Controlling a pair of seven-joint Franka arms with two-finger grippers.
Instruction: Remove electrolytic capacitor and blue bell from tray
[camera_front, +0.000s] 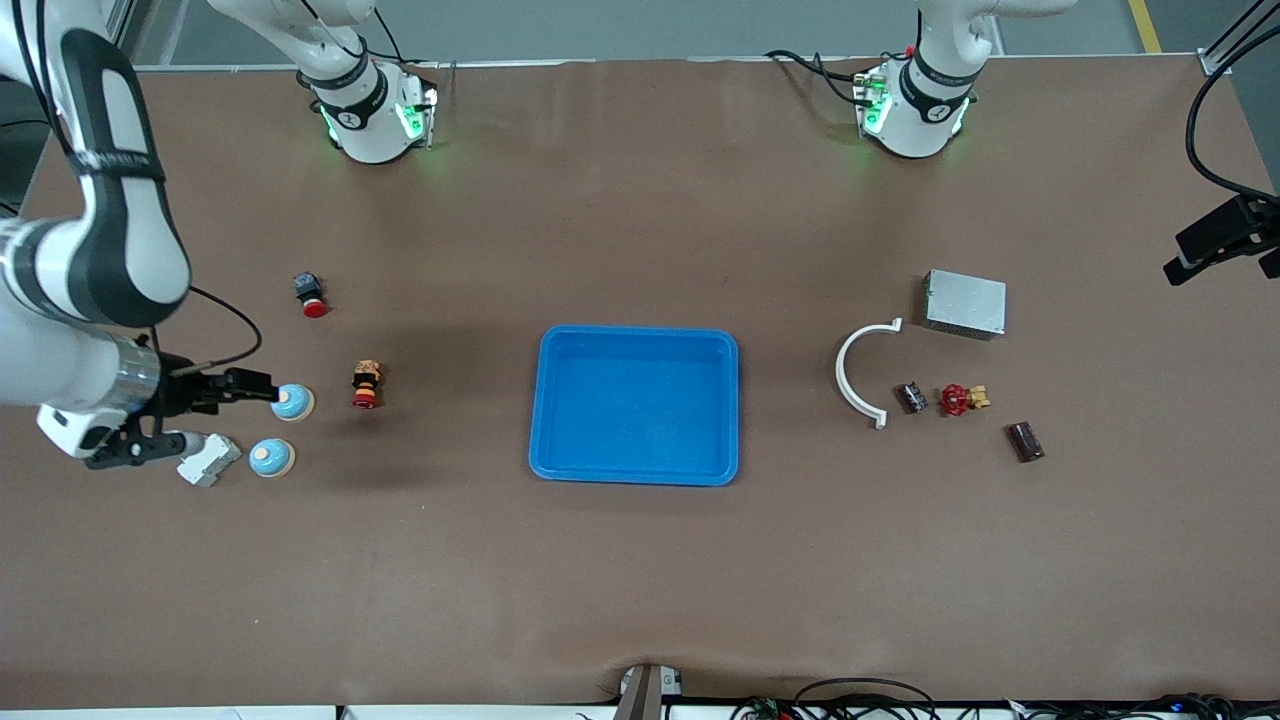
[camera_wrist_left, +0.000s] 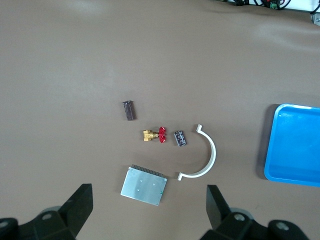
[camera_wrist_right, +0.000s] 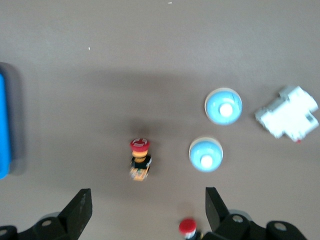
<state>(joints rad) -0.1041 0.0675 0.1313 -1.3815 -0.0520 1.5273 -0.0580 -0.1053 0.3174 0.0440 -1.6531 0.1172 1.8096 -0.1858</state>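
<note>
Tray (camera_front: 636, 405) at frame centre empty, removal looks done; both claws open, holding nothing: right claw (camera_front: 150, 420) at frame left over tabletop beside blue bells (camera_front: 292, 402); left claw (camera_wrist_left: 150, 210) at frame right edge, waiting; best retract straight up, brushing nothing

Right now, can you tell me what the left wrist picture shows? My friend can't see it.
The left gripper hangs with open fingers over a brown table holding a flat silver metal box, a curved white plastic bracket, a small dark striped part, a red-handled brass valve and a dark brown block. The bright blue plastic tray lies empty at the edge.
</note>
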